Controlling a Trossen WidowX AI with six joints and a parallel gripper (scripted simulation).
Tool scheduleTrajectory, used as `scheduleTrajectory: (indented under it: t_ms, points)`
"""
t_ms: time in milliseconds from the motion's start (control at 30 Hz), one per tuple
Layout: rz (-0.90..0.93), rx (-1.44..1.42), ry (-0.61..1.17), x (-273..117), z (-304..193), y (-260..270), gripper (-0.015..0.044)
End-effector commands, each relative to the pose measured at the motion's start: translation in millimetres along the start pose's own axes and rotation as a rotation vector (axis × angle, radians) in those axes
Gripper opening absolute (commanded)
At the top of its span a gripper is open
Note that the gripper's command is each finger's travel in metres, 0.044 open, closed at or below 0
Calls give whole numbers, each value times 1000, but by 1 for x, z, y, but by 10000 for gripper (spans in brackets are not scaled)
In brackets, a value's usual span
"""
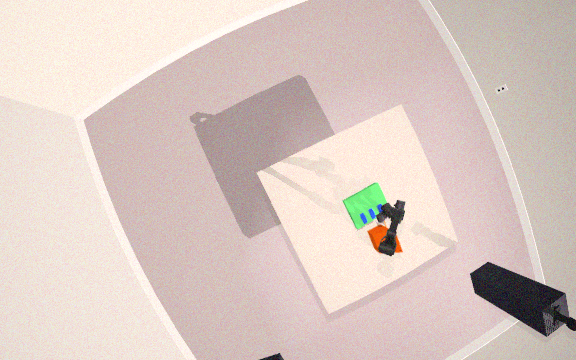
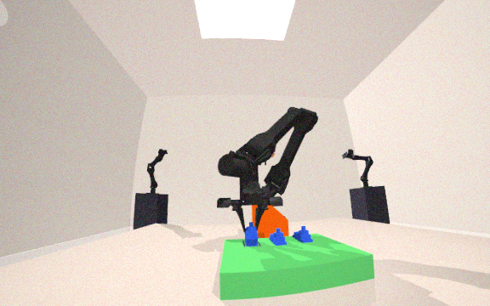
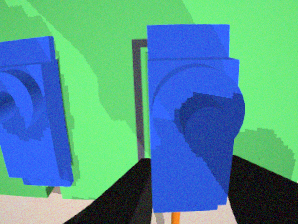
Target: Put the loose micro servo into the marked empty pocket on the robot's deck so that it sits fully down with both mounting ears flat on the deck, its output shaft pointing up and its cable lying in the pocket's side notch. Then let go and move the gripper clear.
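My gripper [image 2: 251, 229] [image 3: 188, 167] is shut on the loose blue micro servo [image 1: 380, 207] [image 2: 251, 238] [image 3: 192, 135]. The servo is upright, output shaft up, and stands higher than the seated servos. It is over the marked pocket [image 3: 137, 100] in the green deck [image 1: 360, 200] [image 2: 296, 280] [image 3: 100, 45]; whether its lower end is inside is hidden. In the wrist view the pocket's dark outline and a light strip show along the servo's left side. The orange cable [image 3: 176, 218] leaves its near end; the side notch is hidden.
Two blue servos [image 1: 372, 213] [image 2: 278, 238] [image 1: 363, 218] [image 2: 303, 235] sit in the deck beside the pocket; one servo [image 3: 32, 127] shows at the left of the wrist view. An orange block [image 1: 377, 237] [image 2: 274, 223] stands behind the deck, near the arm.
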State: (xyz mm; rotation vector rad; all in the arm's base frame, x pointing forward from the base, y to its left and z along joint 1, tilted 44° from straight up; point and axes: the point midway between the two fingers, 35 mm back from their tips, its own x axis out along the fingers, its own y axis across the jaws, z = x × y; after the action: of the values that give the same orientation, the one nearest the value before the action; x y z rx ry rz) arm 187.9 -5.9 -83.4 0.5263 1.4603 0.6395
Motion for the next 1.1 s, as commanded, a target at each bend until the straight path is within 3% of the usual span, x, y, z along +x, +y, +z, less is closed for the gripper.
scheduleTrajectory:
  t_ms: [0, 733, 967, 1067]
  points:
    - [1, 4, -3, 4, 0, 0, 0]
    - [3, 4, -3, 23, 0, 0, 0]
    - [3, 4, -3, 21, -1, 0, 184]
    - [2, 4, -3, 15, -1, 0, 187]
